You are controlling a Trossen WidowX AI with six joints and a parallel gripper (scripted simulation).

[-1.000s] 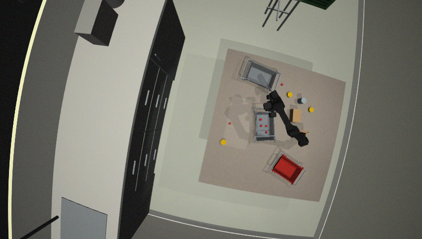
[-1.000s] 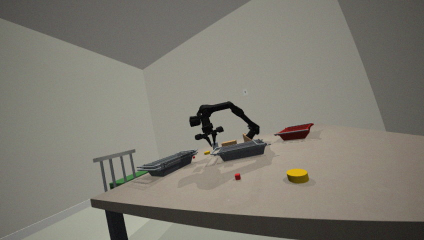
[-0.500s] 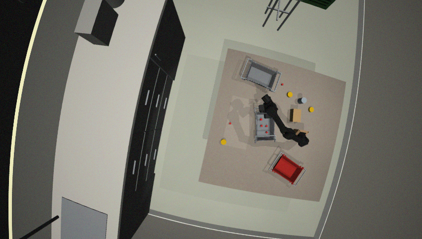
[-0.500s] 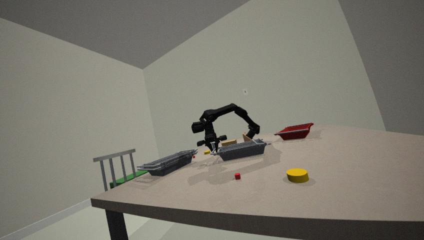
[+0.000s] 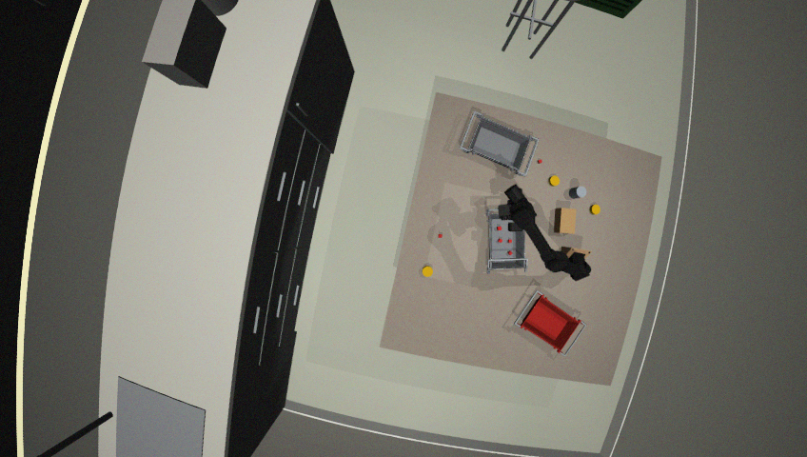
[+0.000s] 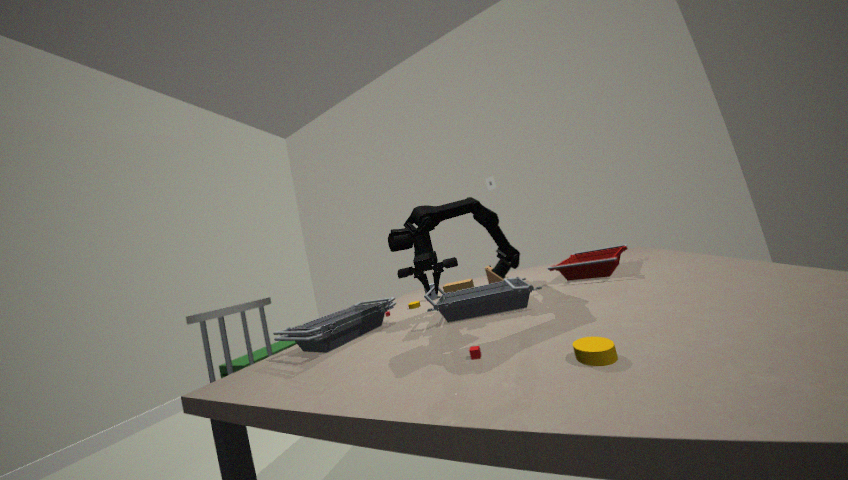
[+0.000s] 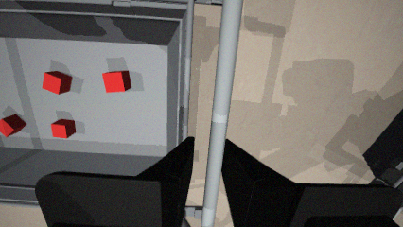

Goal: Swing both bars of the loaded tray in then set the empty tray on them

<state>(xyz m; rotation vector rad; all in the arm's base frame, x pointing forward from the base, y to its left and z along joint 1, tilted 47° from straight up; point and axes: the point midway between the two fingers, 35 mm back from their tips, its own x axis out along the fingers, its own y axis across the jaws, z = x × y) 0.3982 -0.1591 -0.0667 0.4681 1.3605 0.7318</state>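
The loaded grey tray (image 5: 489,246) (image 6: 484,306) (image 7: 175,104) stands mid-table with several red blocks (image 5: 500,240) (image 7: 116,81) inside. Its bar (image 5: 506,261) at the end away from my gripper lies in across the top. The other bar (image 7: 219,95) is tilted up just outside the near end. My gripper (image 6: 432,291) (image 7: 206,144) points down there, slightly open, fingers on either side of this bar; the bar is very close to the right finger, contact unclear. The arm hides the fingertips in the top view. The empty grey tray (image 5: 498,144) (image 6: 345,331) stands apart, bars out over its ends.
A red tray (image 5: 549,321) (image 6: 595,268) stands on the other side. Yellow discs (image 5: 554,180) (image 6: 595,352), a grey cylinder (image 5: 579,192), a tan box (image 5: 564,220) and loose red cubes (image 5: 440,235) (image 6: 474,352) stand around. A tan angled piece is beside the arm's base.
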